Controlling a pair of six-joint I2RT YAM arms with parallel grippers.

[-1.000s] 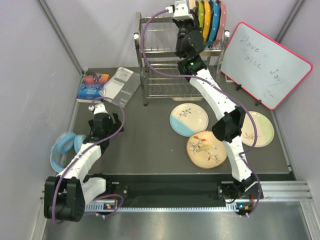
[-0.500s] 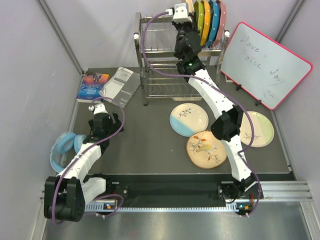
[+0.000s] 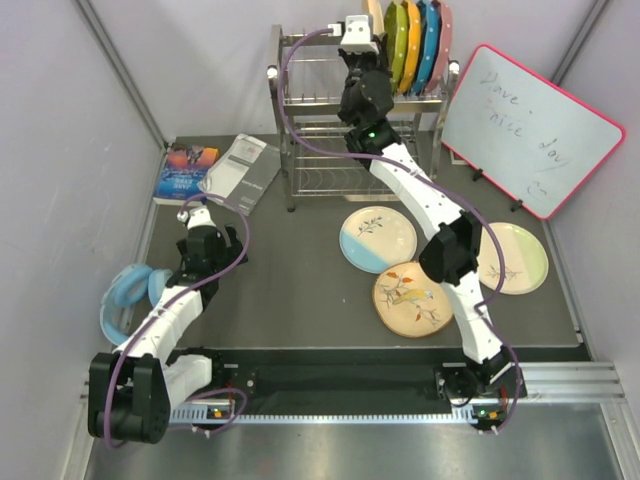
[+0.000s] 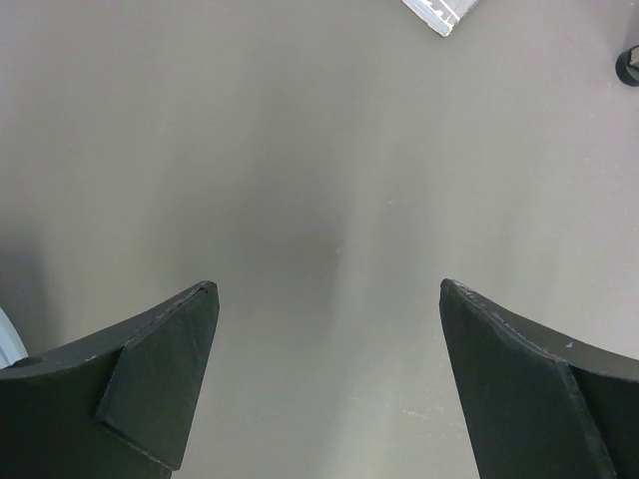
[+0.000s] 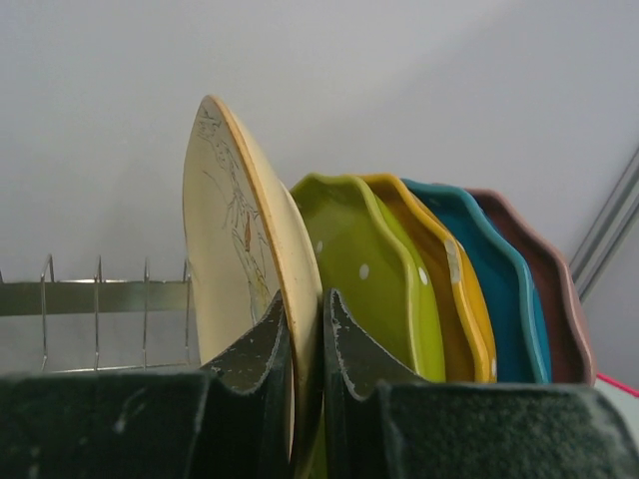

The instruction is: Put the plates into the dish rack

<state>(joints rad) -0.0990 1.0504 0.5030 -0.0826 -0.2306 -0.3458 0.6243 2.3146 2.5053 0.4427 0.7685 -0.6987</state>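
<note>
My right gripper is shut on a tan bird-on-branch plate, held on edge over the top tier of the chrome dish rack, just left of the white-spotted green plate. Three painted plates lie flat on the table: a cream-and-light-blue one, a tan bird one and a pale cream-green one. My left gripper is open and empty above bare table at the left, its fingers wide apart.
Green, orange, blue and pink plates stand in the rack's top right. A whiteboard leans at the back right. A book and a pamphlet lie at the back left. Blue headphones sit at the left edge.
My right arm has moved down a little with the tan plate, towards the rack's top tier. The left arm has not moved.
</note>
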